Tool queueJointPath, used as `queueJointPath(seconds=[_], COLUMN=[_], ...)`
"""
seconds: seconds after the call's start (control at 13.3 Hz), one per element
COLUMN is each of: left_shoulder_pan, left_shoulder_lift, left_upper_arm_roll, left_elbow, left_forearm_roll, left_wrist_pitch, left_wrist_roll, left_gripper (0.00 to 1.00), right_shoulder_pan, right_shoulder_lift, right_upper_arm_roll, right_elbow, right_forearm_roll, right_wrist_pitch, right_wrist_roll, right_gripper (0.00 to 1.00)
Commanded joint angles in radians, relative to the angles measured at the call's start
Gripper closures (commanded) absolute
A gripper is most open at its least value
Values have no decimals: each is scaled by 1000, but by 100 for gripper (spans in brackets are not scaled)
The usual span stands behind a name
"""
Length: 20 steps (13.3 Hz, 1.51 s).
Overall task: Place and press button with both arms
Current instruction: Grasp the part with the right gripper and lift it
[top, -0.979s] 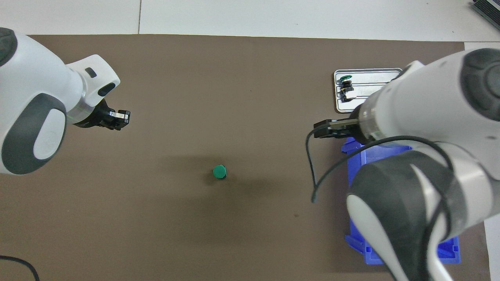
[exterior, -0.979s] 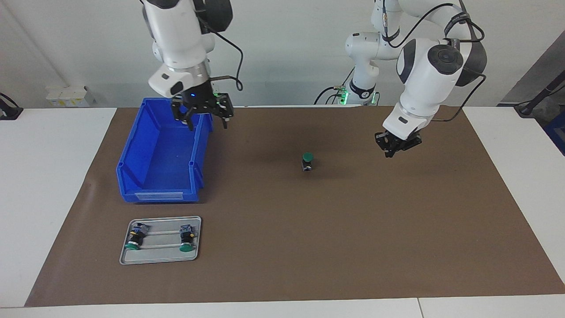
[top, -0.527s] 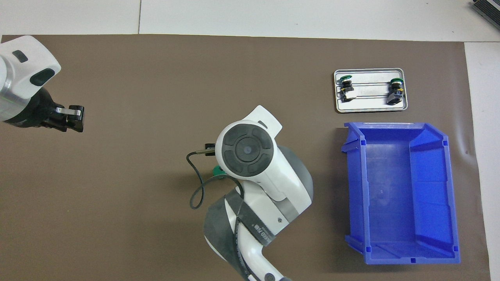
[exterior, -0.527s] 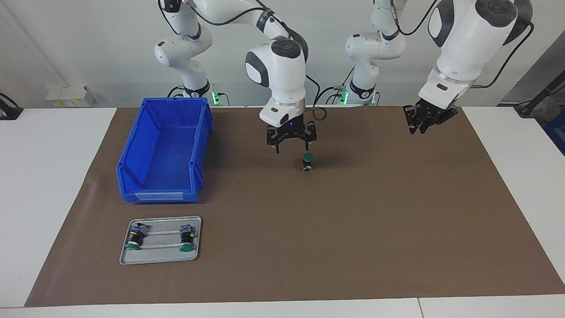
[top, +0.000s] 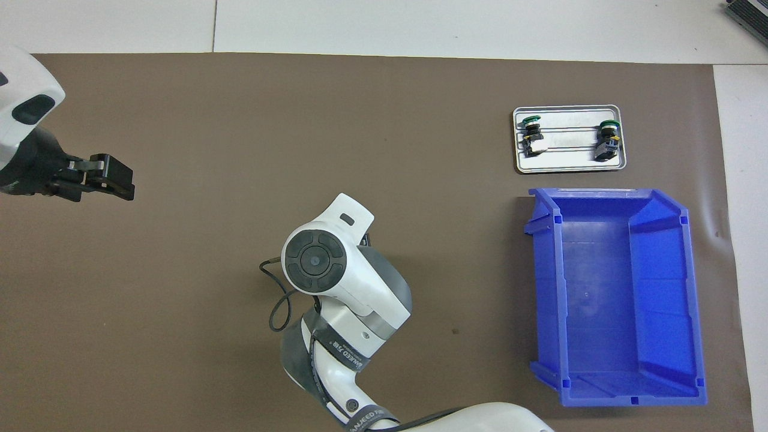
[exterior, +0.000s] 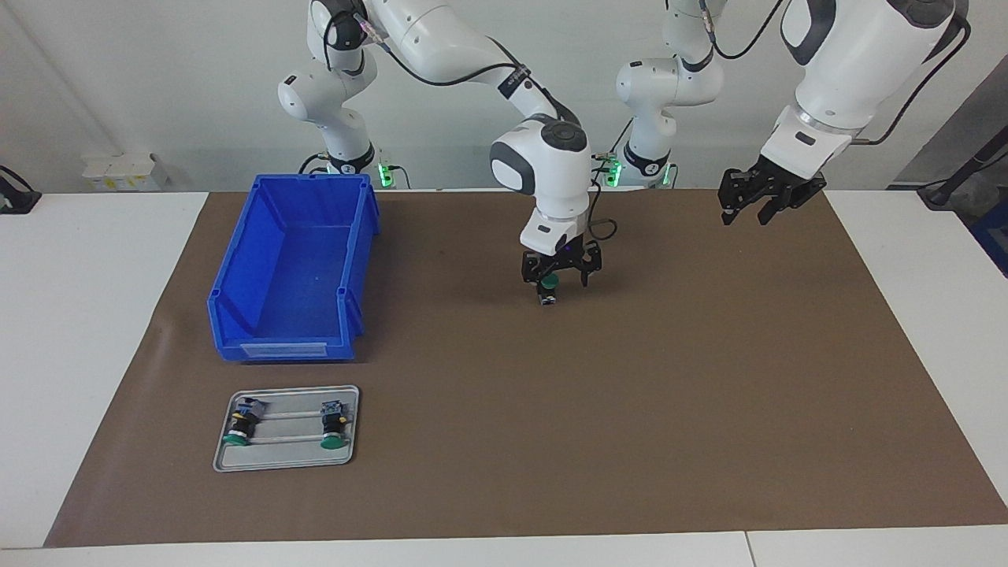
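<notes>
In the facing view, the button (exterior: 548, 288) stands upright on the brown mat (exterior: 630, 409) at mid-bench, green cap up. The right pincer (exterior: 560, 272) has its fingers spread to either side of the cap (open, gripping nothing), and I cannot tell whether a fingertip touches it. The left pincer (exterior: 757, 203) hangs in the air over the mat's edge at the left arm's end of the bench, fingers parted and empty. The blue bin (exterior: 293, 268) sits toward the right arm's end; farther from the robots than the bin lies a metal tray (exterior: 288, 457) holding two more green-capped switches (exterior: 287, 425).

From overhead, the right arm's wrist (top: 324, 264) covers the button and most of its own pincer. The left pincer (top: 111, 180) juts in over bare mat (top: 300, 120), well apart from that wrist. The bin (top: 612, 294) sits just beside the tray (top: 570, 165), which lies farther from the robots.
</notes>
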Motion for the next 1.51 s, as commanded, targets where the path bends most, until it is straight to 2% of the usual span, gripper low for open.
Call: queueJointPath(seconds=[0.0, 0.23, 0.45, 0.6, 0.68, 0.75, 0.83, 1.21, 1.43], left_shoulder_pan=[11, 11, 11, 8, 2, -1, -3, 5, 8], left_shoulder_lift=[1, 2, 1, 1, 1, 1, 1, -2, -21], left_upper_arm_roll=[-5, -5, -5, -5, -6, -6, -6, -8, -8], left_elbow=[12, 9, -2, -2, -2, -4, -4, -14, -44], left_forearm_roll=[-14, -6, -4, 5, 32, 57, 60, 59, 59], left_wrist_pitch=[12, 44, 68, 81, 87, 88, 90, 90, 90], left_wrist_roll=[10, 70, 83, 84, 86, 92, 93, 90, 93], left_gripper=[0, 0, 0, 4, 5, 5, 4, 0, 0], right_shoulder_pan=[1, 18, 18, 18, 20, 20, 18, -2, -100], right_shoulder_lift=[-13, -33, -34, -42, -42, -42, -42, -53, -180], right_upper_arm_roll=[-2, -2, -2, -2, -2, -2, -2, -11, -16], right_elbow=[-38, -118, -124, -135, -135, -135, -130, -90, -92], right_forearm_roll=[3, 3, 3, 3, 3, 3, 3, 4, 3], right_wrist_pitch=[25, 67, 65, 56, 56, 57, 59, 24, -94], right_wrist_roll=[-35, -36, -38, -42, -44, -45, -44, -48, -67], right_gripper=[0, 1, 16, 29, 47, 81, 100, 100, 100])
